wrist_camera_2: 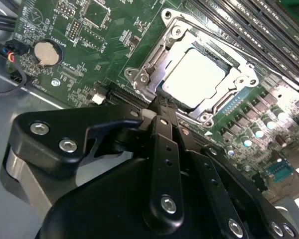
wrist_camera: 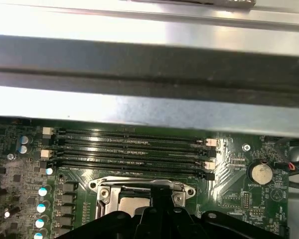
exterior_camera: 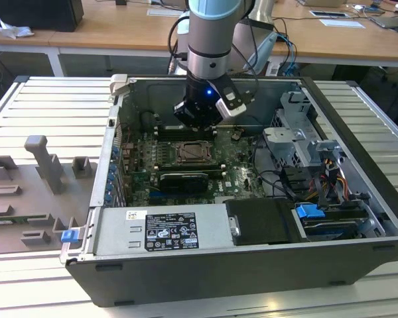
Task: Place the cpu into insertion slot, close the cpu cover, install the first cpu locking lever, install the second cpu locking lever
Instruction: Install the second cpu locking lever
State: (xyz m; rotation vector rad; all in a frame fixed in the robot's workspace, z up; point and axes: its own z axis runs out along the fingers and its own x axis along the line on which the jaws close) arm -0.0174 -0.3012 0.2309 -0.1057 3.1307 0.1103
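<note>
Gripper hung low inside the open case, just above the board and beside the socket. In the second wrist view its fingers were pressed together with nothing between them, the tip at the near rim of the cover, apparently touching or just off it.

Cpu already lay flat in the slot, pale face up. Cover looked shut over it, the frame ringing the chip on all sides. That fit a thin closed tip: probably meant for pushing or hooking a lever at the frame edge, not for grasping. Whether either lever was latched I could not tell.

Room: memory slots ran along one side of the socket, close to the frame, with the case wall beyond them. Round battery sat well apart across bare board. In the exterior view a dark card lay just in front of the socket and the drive cage stood off at that view's right, so free space around the socket was narrow.
</note>
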